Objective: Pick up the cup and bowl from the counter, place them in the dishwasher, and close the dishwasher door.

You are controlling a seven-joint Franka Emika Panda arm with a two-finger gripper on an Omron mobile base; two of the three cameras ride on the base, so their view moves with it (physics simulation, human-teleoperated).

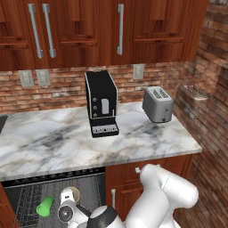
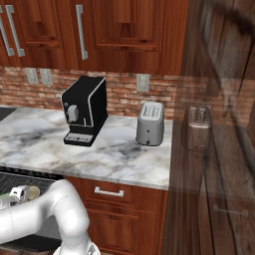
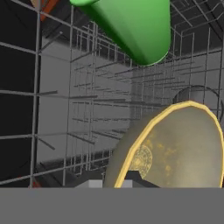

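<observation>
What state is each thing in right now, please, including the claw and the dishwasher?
cup: lying on its side in the dishwasher rack.
bowl: tilted on edge over the rack, gripped at its rim by the claw.
claw: shut on the bowl.
dishwasher: open, wire rack exposed.
coffee machine: upright on the counter.
toaster: upright on the counter, slots empty.
</observation>
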